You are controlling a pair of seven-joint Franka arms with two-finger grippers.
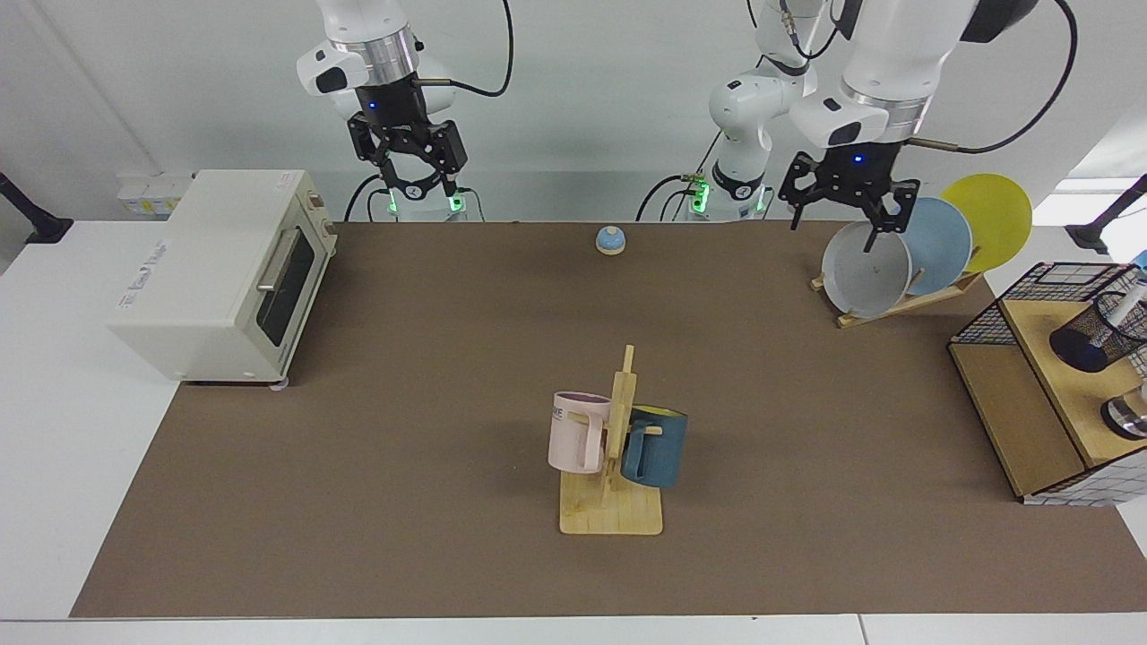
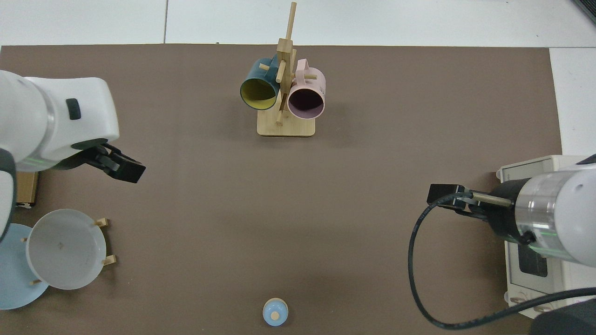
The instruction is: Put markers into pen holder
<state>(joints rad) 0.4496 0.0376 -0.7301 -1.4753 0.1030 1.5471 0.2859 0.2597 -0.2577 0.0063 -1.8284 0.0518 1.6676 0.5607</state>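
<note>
The pen holder (image 1: 1095, 339), a small black mesh cup, stands on the wooden shelf at the far right of the facing view. One marker (image 1: 1124, 304) with a white barrel leans in it, upper end sticking out. Neither shows in the top view. My left gripper (image 1: 833, 224) hangs open and empty just above the grey plate, well away from the holder; from above it (image 2: 124, 168) sits near the plate rack. My right gripper (image 1: 418, 184) hangs open and empty at the table's back, beside the toaster oven; from above it (image 2: 443, 193) is by the oven's front.
A cream toaster oven (image 1: 215, 273) stands on one side. A wooden mug tree (image 1: 618, 466) holds a pink and a blue mug at mid-table. A small blue bell (image 1: 610, 240) sits at the back. Plates lean in a rack (image 1: 905, 303). A silver container (image 1: 1127, 417) shares the shelf.
</note>
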